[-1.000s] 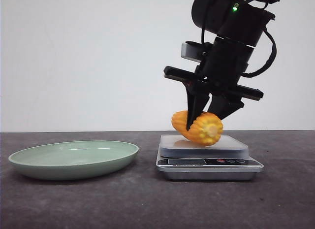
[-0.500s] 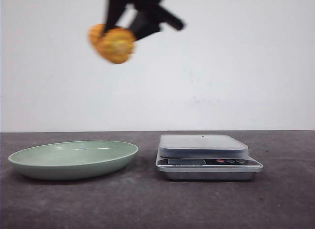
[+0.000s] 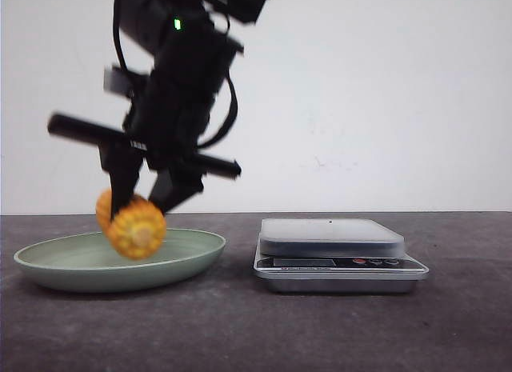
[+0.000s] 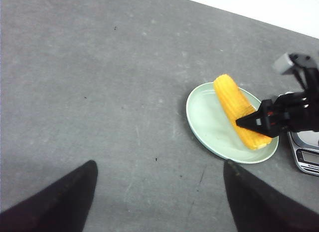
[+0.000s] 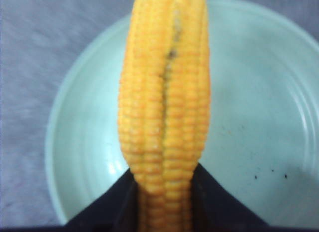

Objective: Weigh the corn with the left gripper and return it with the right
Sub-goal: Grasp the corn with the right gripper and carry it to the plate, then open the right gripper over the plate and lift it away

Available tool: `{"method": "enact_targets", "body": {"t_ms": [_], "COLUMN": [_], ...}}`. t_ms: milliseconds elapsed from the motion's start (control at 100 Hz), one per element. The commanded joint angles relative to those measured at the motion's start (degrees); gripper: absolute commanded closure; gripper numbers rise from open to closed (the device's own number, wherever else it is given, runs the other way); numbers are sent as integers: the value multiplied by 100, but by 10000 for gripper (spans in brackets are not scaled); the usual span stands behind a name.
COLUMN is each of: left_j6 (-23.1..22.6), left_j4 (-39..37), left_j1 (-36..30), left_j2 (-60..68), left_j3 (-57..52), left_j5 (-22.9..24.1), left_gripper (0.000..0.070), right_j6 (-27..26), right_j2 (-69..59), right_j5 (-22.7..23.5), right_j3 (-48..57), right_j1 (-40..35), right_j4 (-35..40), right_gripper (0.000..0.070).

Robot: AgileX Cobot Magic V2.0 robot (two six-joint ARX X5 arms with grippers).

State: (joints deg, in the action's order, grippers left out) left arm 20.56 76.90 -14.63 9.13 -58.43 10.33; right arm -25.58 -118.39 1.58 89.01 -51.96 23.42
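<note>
The right gripper [image 3: 144, 198] holds the corn [image 3: 132, 226] clamped between its two black fingers, directly over the pale green plate [image 3: 192, 256]. In the front view the corn hangs at the fingertips with its round cut end facing the camera, its lower edge down at about the level of the plate's rim; whether it touches the plate's floor cannot be told. The right wrist view shows the corn [image 5: 164, 107] running lengthwise out from between the fingers [image 5: 107, 207], which pinch its near end from either side, while the rest of the cob stretches across the middle of the plate [image 5: 259, 117]. From the left wrist view the same grip is seen from afar: the corn [image 4: 239, 110] lies aslant above the plate [image 4: 209, 127], with the right gripper [image 4: 259, 123] closed on its end nearest the scale [image 4: 306, 152]. The left gripper [image 4: 159, 197] hovers well away from the plate over bare grey table [image 4: 99, 82], its fingers spread wide and holding nothing. The scale [image 3: 336, 252] stands just beside the plate, its platform bare.
</note>
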Motion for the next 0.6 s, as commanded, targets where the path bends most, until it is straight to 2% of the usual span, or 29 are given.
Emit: {"method": "enact_targets", "body": {"t_ms": [0,50,90,200,240,430,590], "left_j6": [-22,-26,-26,-31,-31,-33,-35], "left_j4": [-26,-11,-2,2,2,15,15], "left_j1": [0,0,0,0,0,0,0], "left_j2": [-4,-4,-4,-4,-4,-4,-4], "left_j3": [-66,-66,-66,-66,-66,-66,-66], "left_j5": [11,11,11,11,11,11,11], "left_gripper": [231,230,230,230,230,230,230], "right_j6": [-96,-96,-98,-98,-81,219,516], "right_j2": [-127,-151,-151,-151,-151,144,1036], "right_j5": [-17,-22,-28,-39,-39,-55,-50], "right_j3": [162,162,162,162,162,173,175], "right_j1": [-57,-50,-50,-50,-48,192,693], "right_j4": [-63,-81,-96,-170,-175,83,365], "right_gripper": [700,684,605,218,130,128,128]}}
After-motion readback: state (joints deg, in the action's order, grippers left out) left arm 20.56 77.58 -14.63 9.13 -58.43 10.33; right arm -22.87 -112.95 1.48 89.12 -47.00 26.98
